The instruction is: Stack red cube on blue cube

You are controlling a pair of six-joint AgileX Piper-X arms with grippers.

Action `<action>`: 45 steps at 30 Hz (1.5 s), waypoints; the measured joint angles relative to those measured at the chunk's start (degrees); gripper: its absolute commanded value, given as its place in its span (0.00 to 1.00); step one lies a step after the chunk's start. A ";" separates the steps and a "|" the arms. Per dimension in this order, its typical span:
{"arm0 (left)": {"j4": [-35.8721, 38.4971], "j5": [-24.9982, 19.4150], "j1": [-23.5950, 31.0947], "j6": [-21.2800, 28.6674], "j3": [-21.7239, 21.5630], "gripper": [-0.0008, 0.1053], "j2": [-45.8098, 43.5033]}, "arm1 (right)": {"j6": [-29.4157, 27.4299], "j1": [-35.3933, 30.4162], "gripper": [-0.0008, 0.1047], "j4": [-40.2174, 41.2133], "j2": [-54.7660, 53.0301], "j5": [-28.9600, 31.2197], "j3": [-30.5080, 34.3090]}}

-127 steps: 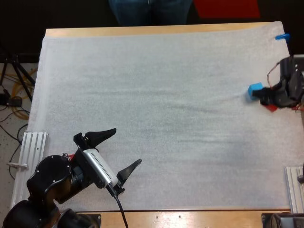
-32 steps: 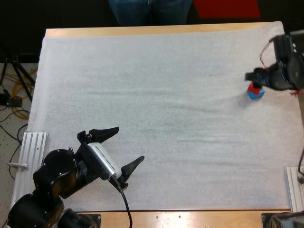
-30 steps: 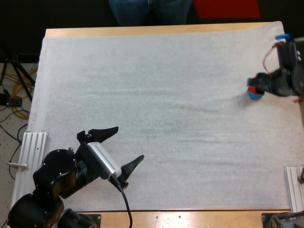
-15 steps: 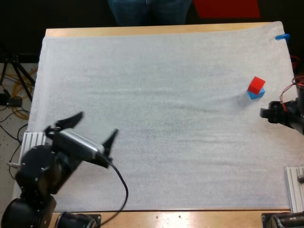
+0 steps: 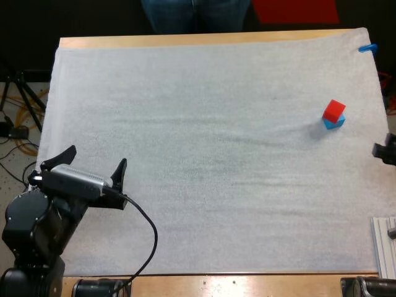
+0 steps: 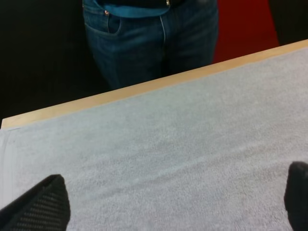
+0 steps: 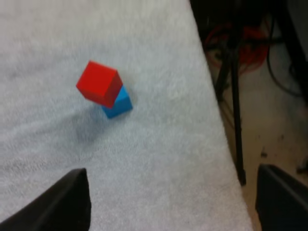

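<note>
Red cube atop blue cube; left pincer wide, right pincer wide, clear of cubes.

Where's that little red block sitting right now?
In the high view, the red cube sits on top of the blue cube, close to the right edge of the white mat and well away from both arms.

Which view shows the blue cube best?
The right wrist view: the blue cube is near, with two faces visible beneath the red cube. The high view gives a small blue sliver under the red.
</note>
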 measured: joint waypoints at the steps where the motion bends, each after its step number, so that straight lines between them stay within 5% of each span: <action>1: 0.29 0.00 0.00 0.00 0.00 0.83 -0.28 | -0.43 0.00 0.66 -0.21 -0.89 0.00 0.20; 21: 11.47 -2.59 0.00 2.64 -0.13 0.83 -20.20 | -2.92 0.00 0.66 0.18 -44.74 -2.98 15.97; 37: 28.19 -1.18 0.18 2.89 -0.96 0.83 -28.18 | -1.70 0.00 0.66 4.42 -47.50 -11.46 18.70; 45: 25.58 -1.18 0.17 3.33 -0.90 0.83 -28.18 | -1.70 0.00 0.66 4.42 -47.50 -11.57 18.70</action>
